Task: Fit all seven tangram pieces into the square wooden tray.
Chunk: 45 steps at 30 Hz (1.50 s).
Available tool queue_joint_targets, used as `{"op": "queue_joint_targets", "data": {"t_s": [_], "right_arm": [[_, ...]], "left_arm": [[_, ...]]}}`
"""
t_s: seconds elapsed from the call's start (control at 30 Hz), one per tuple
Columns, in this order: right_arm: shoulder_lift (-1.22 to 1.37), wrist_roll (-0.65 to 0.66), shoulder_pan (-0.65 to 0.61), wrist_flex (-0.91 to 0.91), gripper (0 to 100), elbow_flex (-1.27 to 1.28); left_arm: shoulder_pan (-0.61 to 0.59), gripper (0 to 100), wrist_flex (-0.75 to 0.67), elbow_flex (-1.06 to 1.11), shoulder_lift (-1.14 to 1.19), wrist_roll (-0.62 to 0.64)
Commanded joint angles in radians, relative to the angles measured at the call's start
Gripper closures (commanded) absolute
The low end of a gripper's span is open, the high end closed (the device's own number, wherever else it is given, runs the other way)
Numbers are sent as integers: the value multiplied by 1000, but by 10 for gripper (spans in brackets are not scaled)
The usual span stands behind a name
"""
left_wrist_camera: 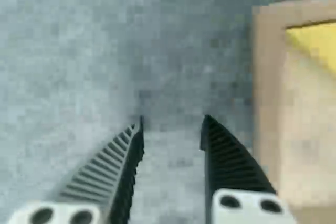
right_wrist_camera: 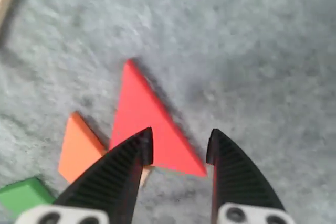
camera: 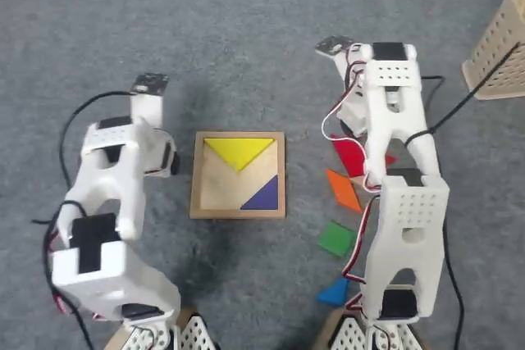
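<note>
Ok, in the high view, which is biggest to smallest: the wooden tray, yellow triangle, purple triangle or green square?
1. Square wooden tray
2. Yellow triangle
3. Purple triangle and green square look about alike, so I won't rank them.

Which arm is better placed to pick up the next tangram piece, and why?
Right. The right end effector is open over the red triangle, beside the orange parallelogram; the left end effector is over carpet next to the wooden tray.

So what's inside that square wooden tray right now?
Inside the wooden tray sit two pieces: a yellow triangle along its far edge and a purple triangle in the near right corner. The rest is bare wood. Nothing covers the tray from above, so none of it is hidden.
</note>
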Motion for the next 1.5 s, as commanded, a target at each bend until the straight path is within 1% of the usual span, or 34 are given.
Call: {"op": "queue_joint_targets", "data": {"t_s": [0.0, 0.2, 0.27, 0.33, 0.43, 0.53, 0.63, 0.77, 0.87, 1.0, 1.2, 1.47], "right_arm": [[-94, 60, 56, -10, 836, -14], [-85, 176, 93, 42, 836, -9], [-90, 209, 82, 48, 836, 12], [-99, 229, 59, 48, 836, 41], [-147, 247, 31, 45, 836, 120], [-229, 290, 5, 4, 836, 261], [-315, 319, 8, -137, 836, 450], [-375, 327, 2, -349, 834, 684], [-375, 324, -4, -432, 834, 772], [-386, 285, 8, -446, 836, 821], [-400, 322, 16, -446, 836, 922], [-607, 374, -22, -455, 836, 1114]], "left_arm": [[121, 825, 41, -21, 3, 11], [249, 825, 66, -24, 3, 14], [264, 825, 68, -39, -2, 18], [232, 825, 72, -59, -28, 29], [130, 825, 101, -71, -127, 54], [29, 823, 140, -30, -262, 6], [-69, 823, 126, 58, -362, -55], [-172, 822, -8, 205, -413, -74], [-190, 822, -127, 311, -413, -72], [-195, 822, -272, 427, -414, -72], [-196, 822, -272, 417, -413, -72], [-196, 822, -272, 417, -413, -72]]}}
